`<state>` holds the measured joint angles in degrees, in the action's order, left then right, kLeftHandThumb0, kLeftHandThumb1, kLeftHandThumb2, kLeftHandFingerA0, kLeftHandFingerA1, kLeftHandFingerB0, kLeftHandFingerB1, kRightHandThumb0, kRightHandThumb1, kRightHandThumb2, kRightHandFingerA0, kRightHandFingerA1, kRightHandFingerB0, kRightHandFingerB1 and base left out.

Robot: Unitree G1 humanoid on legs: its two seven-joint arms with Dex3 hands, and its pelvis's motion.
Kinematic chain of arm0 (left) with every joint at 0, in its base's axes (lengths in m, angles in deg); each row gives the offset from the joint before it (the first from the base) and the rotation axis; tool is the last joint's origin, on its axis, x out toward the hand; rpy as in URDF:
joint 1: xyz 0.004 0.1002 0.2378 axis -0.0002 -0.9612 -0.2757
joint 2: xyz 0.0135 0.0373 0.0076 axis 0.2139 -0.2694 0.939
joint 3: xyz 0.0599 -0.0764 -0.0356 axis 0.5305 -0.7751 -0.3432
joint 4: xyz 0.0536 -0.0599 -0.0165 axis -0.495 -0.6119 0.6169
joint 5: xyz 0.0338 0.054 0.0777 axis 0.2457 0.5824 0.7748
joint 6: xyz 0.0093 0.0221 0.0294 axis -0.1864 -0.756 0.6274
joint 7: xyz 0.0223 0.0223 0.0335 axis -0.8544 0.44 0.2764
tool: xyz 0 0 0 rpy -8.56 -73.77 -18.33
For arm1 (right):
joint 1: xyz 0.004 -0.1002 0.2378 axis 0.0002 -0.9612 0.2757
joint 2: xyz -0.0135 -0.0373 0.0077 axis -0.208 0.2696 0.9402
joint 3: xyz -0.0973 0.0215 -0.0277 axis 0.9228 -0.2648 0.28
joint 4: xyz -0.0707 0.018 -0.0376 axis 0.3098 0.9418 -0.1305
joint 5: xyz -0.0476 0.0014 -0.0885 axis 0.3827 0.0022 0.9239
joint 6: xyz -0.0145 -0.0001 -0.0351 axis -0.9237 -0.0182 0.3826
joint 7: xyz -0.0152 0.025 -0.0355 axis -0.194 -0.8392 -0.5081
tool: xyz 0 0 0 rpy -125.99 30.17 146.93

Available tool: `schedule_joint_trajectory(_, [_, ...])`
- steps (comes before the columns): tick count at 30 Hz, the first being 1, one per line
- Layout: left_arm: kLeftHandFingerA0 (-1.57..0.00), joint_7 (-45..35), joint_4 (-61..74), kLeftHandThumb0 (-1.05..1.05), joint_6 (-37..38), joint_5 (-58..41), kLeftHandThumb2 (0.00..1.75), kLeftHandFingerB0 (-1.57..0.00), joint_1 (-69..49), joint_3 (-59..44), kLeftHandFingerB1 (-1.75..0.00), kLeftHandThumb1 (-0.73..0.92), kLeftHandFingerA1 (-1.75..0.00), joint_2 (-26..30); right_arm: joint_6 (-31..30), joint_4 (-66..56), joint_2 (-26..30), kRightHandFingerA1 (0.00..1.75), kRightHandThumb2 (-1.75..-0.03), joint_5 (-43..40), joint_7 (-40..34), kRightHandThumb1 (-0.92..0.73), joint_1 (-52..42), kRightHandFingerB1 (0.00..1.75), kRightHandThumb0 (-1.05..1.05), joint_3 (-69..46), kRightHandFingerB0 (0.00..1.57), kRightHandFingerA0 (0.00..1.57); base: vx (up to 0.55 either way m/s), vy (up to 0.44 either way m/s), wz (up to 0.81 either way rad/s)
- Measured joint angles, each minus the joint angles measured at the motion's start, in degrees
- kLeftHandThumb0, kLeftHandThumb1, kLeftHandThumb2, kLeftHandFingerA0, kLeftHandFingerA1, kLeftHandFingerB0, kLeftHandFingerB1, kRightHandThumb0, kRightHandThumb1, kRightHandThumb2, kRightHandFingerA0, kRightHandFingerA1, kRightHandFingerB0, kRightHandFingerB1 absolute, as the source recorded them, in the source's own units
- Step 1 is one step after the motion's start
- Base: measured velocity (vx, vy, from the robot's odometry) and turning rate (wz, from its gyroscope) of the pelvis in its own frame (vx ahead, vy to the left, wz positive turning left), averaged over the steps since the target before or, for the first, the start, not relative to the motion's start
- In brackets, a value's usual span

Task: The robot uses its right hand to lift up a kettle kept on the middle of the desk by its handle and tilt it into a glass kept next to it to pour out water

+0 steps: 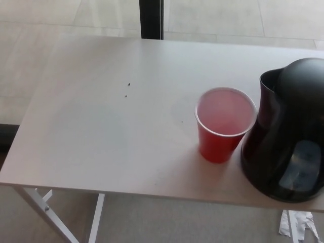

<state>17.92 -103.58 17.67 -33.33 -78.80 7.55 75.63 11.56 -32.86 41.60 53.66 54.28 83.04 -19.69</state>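
Kettle [286,131] upright, touching red cup [223,124].

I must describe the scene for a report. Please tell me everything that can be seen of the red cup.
The red cup is a disposable-looking plastic cup, red outside with a pale, pinkish-white inside and a thin rolled rim. It stands upright, mouth open, tapering toward its base. Whether it holds liquid cannot be told. It rests on the white table near the front edge, right of centre, directly beside the black kettle; its rim looks very close to the kettle's body, perhaps touching. No hand is near it.
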Motion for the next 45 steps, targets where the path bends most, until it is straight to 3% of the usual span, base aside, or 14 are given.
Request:
schedule_joint_trajectory(7, [-1.20, 0.00, -0.10, -1.05, 0.02, 0.00, 1.14, -0.84, 0.26, 0.33, -1.69, 0.28, -1.16, 0.00, 0.01, -1.33, -5.14, 1.75, -0.95, 1.66, -5.66, -0.66, 0.40, 0.61, -0.08, -1.34, 0.93, 0.90, 0.00, 0.000, 0.00])
schedule_joint_trajectory(9, [-1.25, -0.03, -0.10, -1.05, 0.08, -0.02, 1.08, -0.93, 0.29, 0.61, -1.55, 0.24, -1.13, 0.00, 0.01, -1.43, -6.66, 1.75, -1.10, 2.15, -7.40, -0.57, 0.66, 0.79, -0.05, -1.92, 0.96, 0.89, 0.00, 0.000, 0.00])
schedule_joint_trajectory(10, [-1.25, -0.04, -0.10, -0.21, 0.08, -0.07, 0.81, -1.11, 0.33, 0.62, -1.14, -0.11, -1.16, 0.01, 0.02, -1.45, -7.12, 1.73, -1.32, 2.34, -8.01, -0.49, 0.75, 1.41, 0.00, -2.10, 0.91, 0.91, 0.00, 0.000, 0.00])
schedule_joint_trajectory(11, [-1.25, -0.04, -0.10, -0.21, 0.14, -0.08, 0.81, -1.11, 0.36, 0.78, -1.14, -0.11, -1.16, 0.02, 0.03, -1.59, -7.72, 1.73, -1.32, 2.62, -8.86, -0.49, 0.80, 1.41, 0.00, -2.34, 0.91, 0.91, 0.00, 0.000, 0.00])
schedule_joint_trajectory(12, [-1.27, -0.03, -0.10, -1.05, 0.16, -0.07, 1.12, -0.88, 0.38, 0.96, -1.64, 0.28, -1.08, 0.04, 0.07, -1.71, -8.16, 1.75, -1.42, 2.86, -9.48, -0.46, 0.81, 1.56, -0.04, -2.45, 0.81, 0.92, 0.00, 0.000, 0.00])
schedule_joint_trajectory(14, [-1.26, -0.06, -0.10, -1.05, 0.24, -0.10, 1.15, -0.86, 0.38, 1.06, -1.66, 0.30, -1.09, 0.04, 0.31, -1.92, -8.92, 1.75, -1.39, 3.60, -10.83, -0.45, 0.83, 1.65, -0.09, -2.55, 0.76, 0.94, 0.00, 0.000, 0.00])
schedule_joint_trajectory(23, [-1.28, -0.07, 0.25, -1.05, 0.47, -0.15, 1.15, -0.86, 0.15, 1.42, -1.68, 0.29, -1.06, 0.69, 2.33, -4.04, -10.64, 1.40, -1.18, 6.85, -15.30, -0.48, 0.61, 1.28, -0.22, -2.71, 1.02, 1.19, 0.00, 0.000, 0.00])
schedule_joint_trajectory(24, [-1.23, -0.08, 0.25, -1.05, 0.47, -0.14, 1.17, -0.84, 0.14, 1.53, -1.68, 0.31, -1.11, 0.92, 3.16, -5.04, -10.54, 1.75, -1.26, 7.83, -15.79, -0.47, 0.51, 1.61, -0.13, -2.23, 0.78, 0.89, 0.00, 0.000, 0.00])
schedule_joint_trajectory(34, [-1.19, -0.28, 0.39, -1.05, 1.04, -0.06, 1.16, -0.85, -0.27, 2.88, -1.60, 0.35, -1.12, 1.48, 3.98, -11.60, -11.34, 1.75, -1.38, 9.85, -16.81, -0.38, 2.35, 1.60, -0.12, -2.10, 0.83, 0.94, 0.00, 0.000, 0.00])
schedule_joint_trajectory(35, [-1.21, -0.28, 0.36, -1.05, 1.13, -0.07, 1.16, -0.85, -0.22, 2.95, -1.61, 0.33, -1.12, 1.48, 3.98, -11.91, -11.32, 1.41, -1.17, 10.01, -16.87, -0.43, 2.95, 1.28, -0.21, -1.91, 1.06, 1.24, 0.00, 0.000, 0.00])
schedule_joint_trajectory(37, [-1.25, -0.28, 0.45, -1.05, 1.14, -0.11, 1.15, -0.88, -0.02, 2.95, -1.60, 0.33, -1.09, 1.49, 3.74, -12.73, -11.31, 1.75, -1.33, 10.77, -17.04, -0.39, 4.58, 1.55, -0.14, -0.82, 0.86, 0.96, 0.00, 0.000, 0.00])
schedule_joint_trajectory(38, [-1.25, -0.28, 0.48, -0.21, 1.14, -0.12, 0.82, -1.12, 0.06, 2.95, -1.14, -0.10, -1.16, 1.49, 3.67, -12.95, -11.29, 1.75, -1.33, 10.96, -17.08, -0.40, 4.94, 1.54, -0.12, -0.62, 0.87, 0.96, 0.00, 0.000, 0.00])
schedule_joint_trajectory(39, [-1.26, -0.28, 0.48, -1.05, 1.15, -0.14, 1.15, -0.89, 0.14, 2.94, -1.60, 0.32, -1.08, 1.50, 3.44, -13.21, -11.27, 1.73, -1.35, 11.34, -17.14, -0.40, 5.65, 1.52, -0.10, -0.25, 0.88, 0.98, 0.00, 0.000, 0.00])
schedule_joint_trajectory(45, [-1.25, -0.29, 0.44, -1.05, 1.18, -0.18, 1.14, -0.89, 0.39, 2.93, -1.60, 0.30, -1.10, 1.51, 2.78, -13.51, -11.27, 1.66, -1.35, 12.74, -17.07, -0.37, 8.95, 1.47, -0.19, 1.28, 0.92, 1.03, 0.00, 0.000, 0.00])
